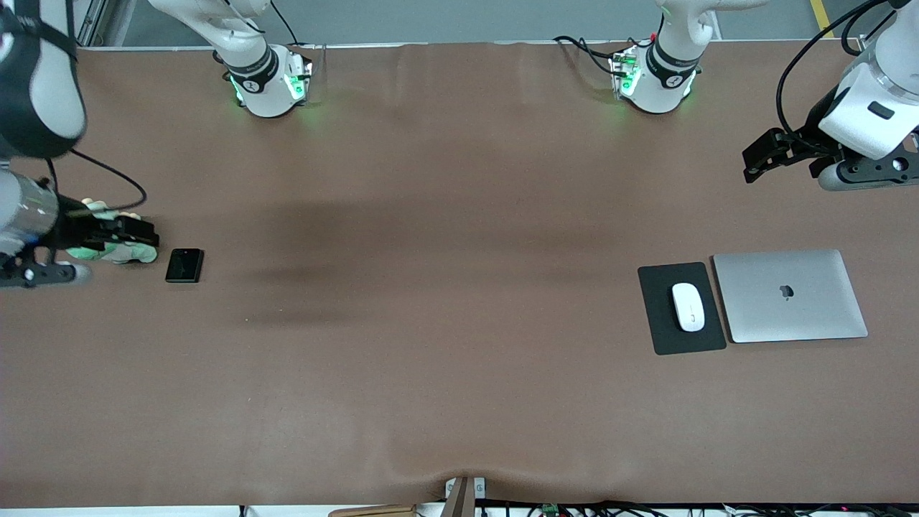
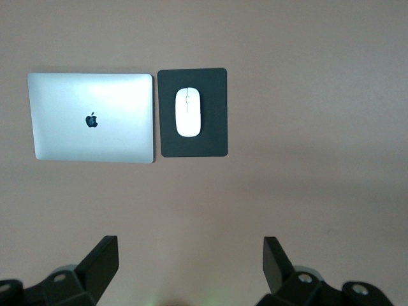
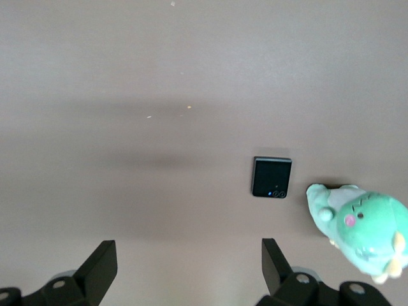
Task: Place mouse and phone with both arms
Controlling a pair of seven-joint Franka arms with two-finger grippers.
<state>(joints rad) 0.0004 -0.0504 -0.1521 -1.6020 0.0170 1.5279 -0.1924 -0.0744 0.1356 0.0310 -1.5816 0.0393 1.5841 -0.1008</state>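
Front view, reading from the right arm's end: my right gripper (image 1: 147, 237) hangs over a green plush toy (image 1: 115, 251), fingers apart, carrying nothing; the phone (image 1: 184, 265) lies just beside the toy. The mouse (image 1: 688, 306) sits on its black pad (image 1: 680, 307), beside the laptop (image 1: 790, 295). My left gripper (image 1: 754, 161), probably raised, is spread and unladen. The scene fits things already placed or still awaiting pickup, so I commit neither arm.

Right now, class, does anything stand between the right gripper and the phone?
No. The phone lies flat on bare table under the right gripper, whose fingers are open. The plush toy lies beside the phone, apart from it.
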